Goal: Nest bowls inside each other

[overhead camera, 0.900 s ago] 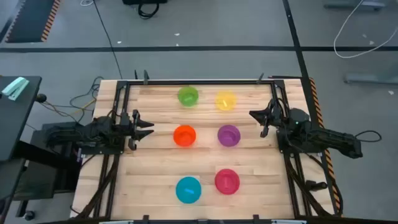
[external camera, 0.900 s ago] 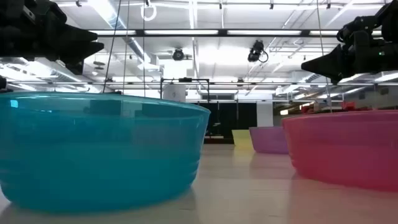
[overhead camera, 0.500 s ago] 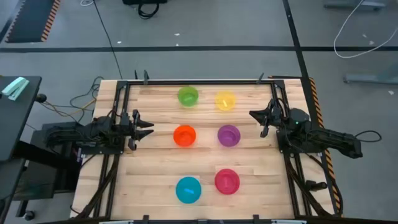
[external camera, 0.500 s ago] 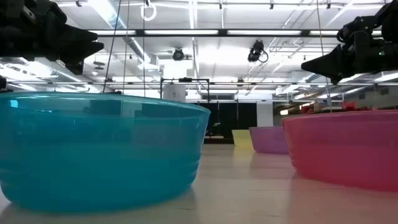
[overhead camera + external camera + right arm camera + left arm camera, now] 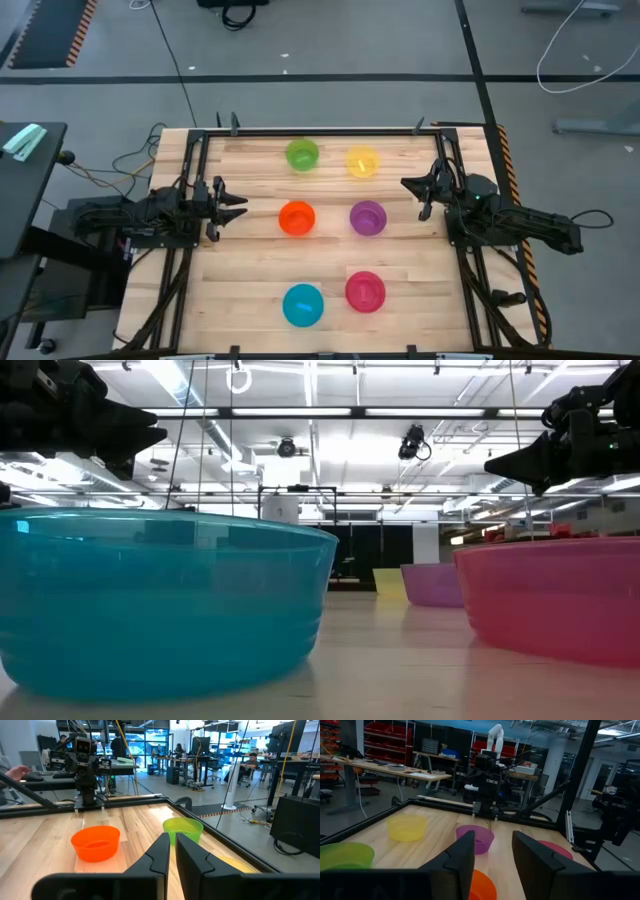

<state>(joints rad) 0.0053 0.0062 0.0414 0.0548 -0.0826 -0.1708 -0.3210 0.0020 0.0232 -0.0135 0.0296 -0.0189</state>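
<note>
Six bowls stand apart on their bases on the wooden table: green (image 5: 302, 154) and yellow (image 5: 363, 162) at the far side, orange (image 5: 297, 218) and purple (image 5: 368, 217) in the middle, blue (image 5: 303, 305) and pink-red (image 5: 365, 291) near the front edge. My left gripper (image 5: 240, 207) hovers open to the left of the orange bowl, with its fingers pointing at it. My right gripper (image 5: 408, 185) hovers shut to the right of the purple and yellow bowls. In the left wrist view, the purple bowl (image 5: 475, 838) shows between my open fingers. The low view shows the blue bowl (image 5: 150, 600) and the pink-red bowl (image 5: 560, 595) close up.
A dark metal frame (image 5: 190, 190) runs along the table's left, right and far edges, with the arm bases mounted on it. Bare wood lies between the middle and near rows of bowls. People sit at desks in the room beyond (image 5: 252, 762).
</note>
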